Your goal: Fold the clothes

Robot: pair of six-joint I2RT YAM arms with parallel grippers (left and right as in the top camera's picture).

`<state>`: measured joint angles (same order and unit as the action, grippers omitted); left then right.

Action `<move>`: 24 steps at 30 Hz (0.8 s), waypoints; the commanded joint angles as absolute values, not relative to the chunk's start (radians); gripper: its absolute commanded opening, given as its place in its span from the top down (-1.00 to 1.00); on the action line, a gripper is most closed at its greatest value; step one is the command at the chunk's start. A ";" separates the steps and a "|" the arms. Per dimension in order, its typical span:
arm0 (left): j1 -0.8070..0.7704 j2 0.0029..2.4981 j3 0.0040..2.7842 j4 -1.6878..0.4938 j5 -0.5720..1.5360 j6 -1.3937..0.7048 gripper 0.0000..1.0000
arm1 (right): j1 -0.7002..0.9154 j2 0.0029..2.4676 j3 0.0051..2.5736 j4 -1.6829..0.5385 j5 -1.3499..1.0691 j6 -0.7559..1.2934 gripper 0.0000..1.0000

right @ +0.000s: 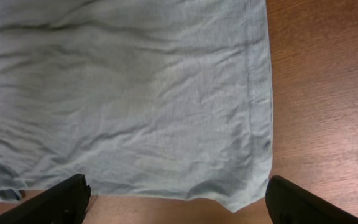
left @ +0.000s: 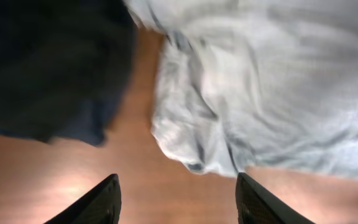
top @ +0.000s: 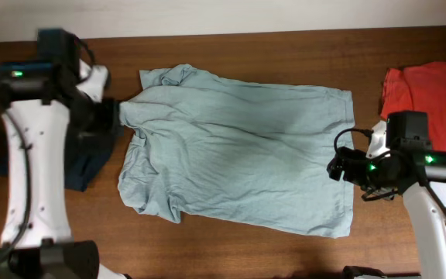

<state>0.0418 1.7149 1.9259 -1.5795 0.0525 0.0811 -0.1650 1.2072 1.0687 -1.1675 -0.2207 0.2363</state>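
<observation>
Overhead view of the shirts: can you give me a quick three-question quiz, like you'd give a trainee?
1. True or false: the pale T-shirt is folded into a small square.
2. The shirt at the table edge beyond the right gripper is: A orange-red, B green, C white?
3. Does the left gripper or the right gripper hold cloth?
Key: 1 false, it lies spread out. 2 A. 3 Neither; both are open.
</observation>
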 commanded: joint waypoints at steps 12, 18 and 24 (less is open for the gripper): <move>0.049 1.716 0.960 -0.991 0.197 -0.131 -0.46 | -0.173 1.449 1.069 -1.097 -0.227 0.253 -0.90; 0.049 1.716 0.837 -0.863 0.197 -0.172 -0.08 | -0.173 1.484 1.069 -1.061 -0.224 0.268 -0.89; 0.049 1.714 0.831 -0.925 0.232 -0.209 0.99 | -0.259 1.487 1.069 -1.031 -0.199 0.271 -0.90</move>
<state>0.0502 1.6924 0.8623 -0.8974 0.1844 -0.1799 -0.2001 1.4857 1.0683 -1.0431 -0.2222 0.2611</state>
